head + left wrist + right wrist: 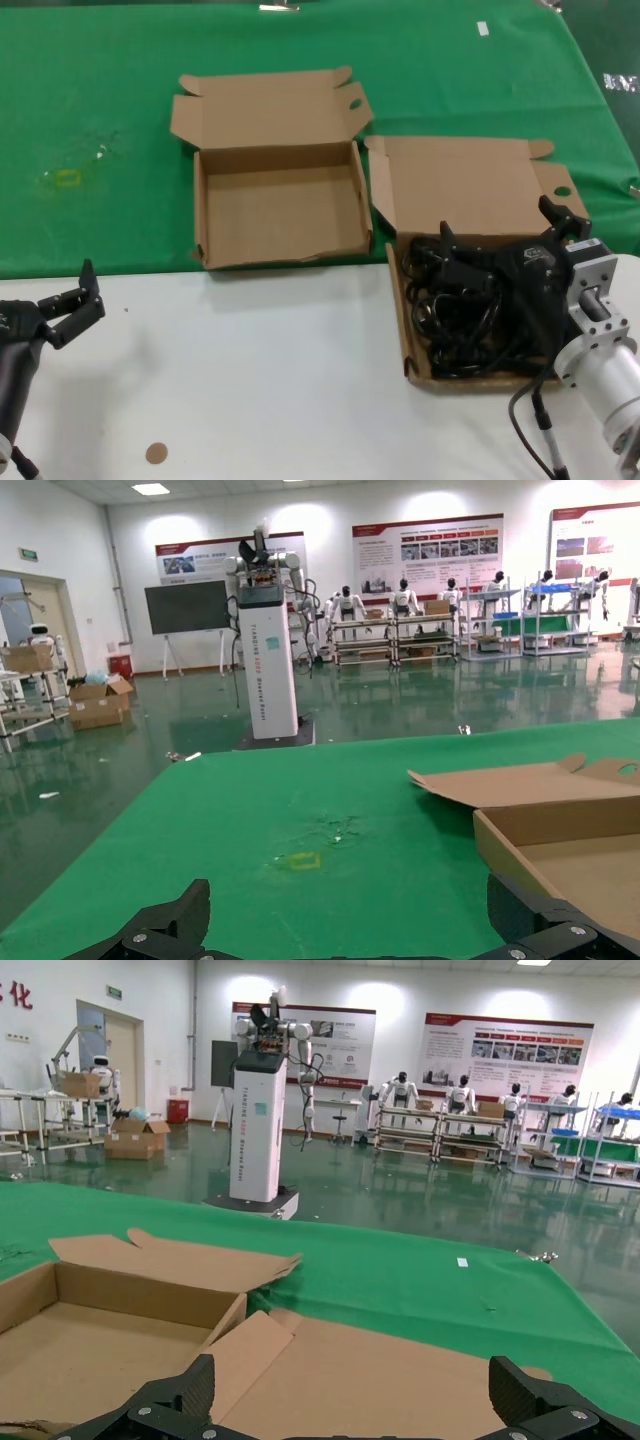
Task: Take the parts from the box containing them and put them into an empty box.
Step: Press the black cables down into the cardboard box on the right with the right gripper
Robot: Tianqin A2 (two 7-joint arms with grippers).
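Cords fill right box; left box bare. Right pincer wide above cords; left pincer wide.

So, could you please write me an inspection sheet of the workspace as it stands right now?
Surface: white tabletop in front, green cloth behind.
Job's things: empty box open on the cloth; box of cords to its right, lid back; black cords tangled inside.
Clutter: small brown disc on the white top; yellowish stain on the cloth.
Grippers: right gripper open, low over the cords, holding nothing seen; left gripper open, empty, above the white top at the left.
Cables: a black cable hangs by the right arm.
Surroundings: a hall with a white pillar machine, humanoid robots on racks, wall posters.
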